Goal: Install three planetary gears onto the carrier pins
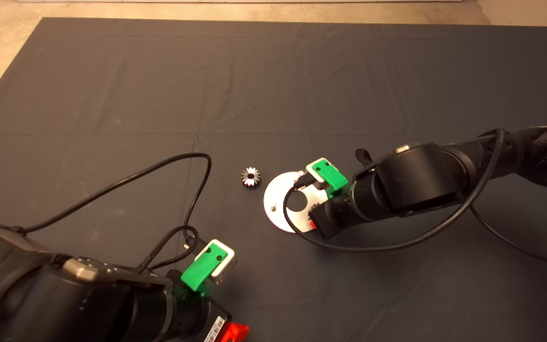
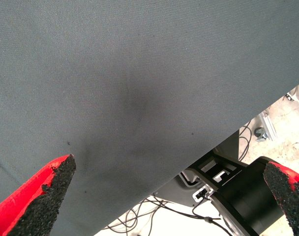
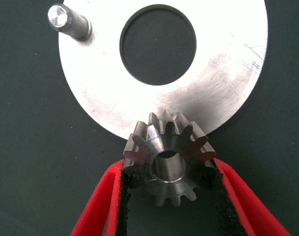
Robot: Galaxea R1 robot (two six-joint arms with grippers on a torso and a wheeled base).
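Note:
The flat silver disc (image 1: 278, 192) lies on the mat, and two carrier pins (image 1: 272, 207) show on it in the head view. In the right wrist view the disc (image 3: 218, 73) shows one pin (image 3: 66, 22). My right gripper (image 3: 169, 196) is shut on a planetary gear (image 3: 169, 162) and holds it at the disc's near rim. No pin sits in its bore. In the head view the right gripper (image 1: 312, 219) is over the disc's right side. A second gear (image 1: 250, 177) lies on the mat just left of the disc. The third gear is out of view.
My left gripper (image 1: 233, 332) waits at the lower left with its fingers (image 2: 41, 196) wide apart and empty. It looks over the dark mat (image 2: 139, 88) and past the mat's edge to the floor. Black cables (image 1: 197, 190) loop over the mat near both arms.

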